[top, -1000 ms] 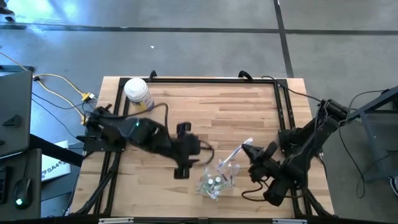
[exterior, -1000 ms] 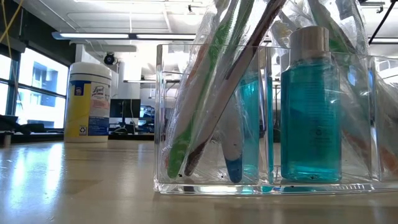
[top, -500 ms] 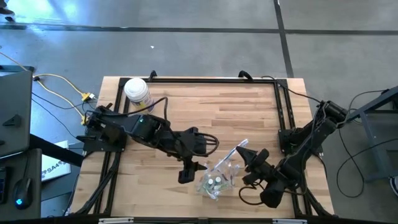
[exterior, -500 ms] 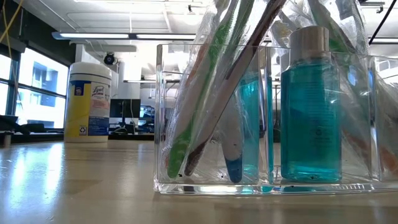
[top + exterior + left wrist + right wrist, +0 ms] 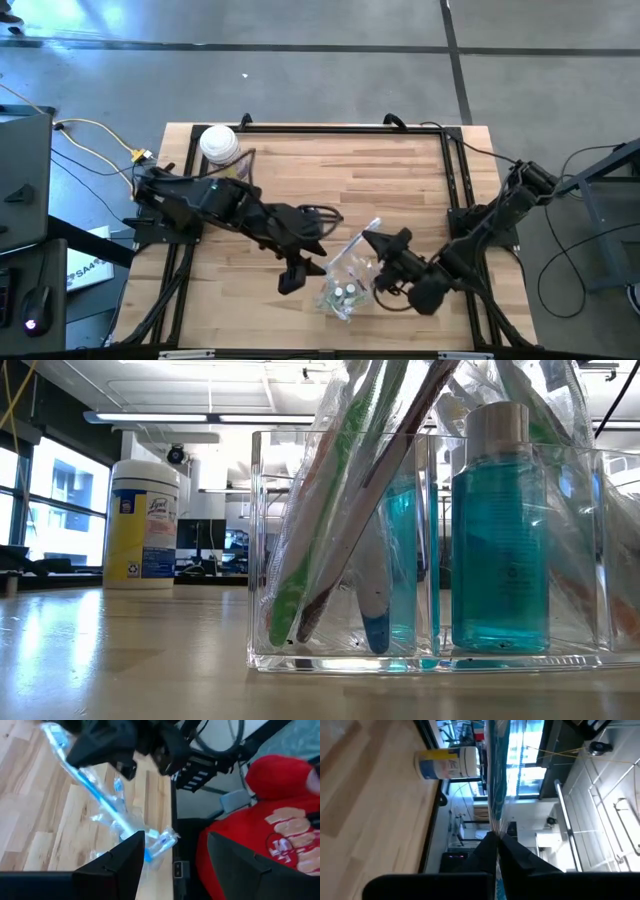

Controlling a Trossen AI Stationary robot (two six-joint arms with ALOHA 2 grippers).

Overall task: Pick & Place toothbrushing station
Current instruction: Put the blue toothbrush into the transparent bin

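The right gripper (image 5: 372,240) is clenched on a wrapped toothbrush (image 5: 362,243); in the right wrist view its two dark fingers (image 5: 492,851) meet on the clear wrapper of this brush (image 5: 496,775), which has blue parts and runs straight out from the fingertips. Seen from above, the held toothbrush lies as a pale slanted line over the wood, its long axis going from the gripper toward the table's front left. Just below it, near the front edge of the table (image 5: 400,170), stands the clear holder (image 5: 343,290). The low view shows this holder (image 5: 420,650) upright on the wood, with see-through walls and inner partitions. Inside it several wrapped toothbrushes (image 5: 330,510), green, white and blue, lean to the right, handle ends down, beside a bottle of teal liquid (image 5: 500,530) with a silver cap. The left gripper (image 5: 292,277) hovers just beside the holder with its fingers (image 5: 112,867) apart, grasping nothing. A white-lidded jar (image 5: 221,150) with a yellow label stands at the far left corner, well apart.
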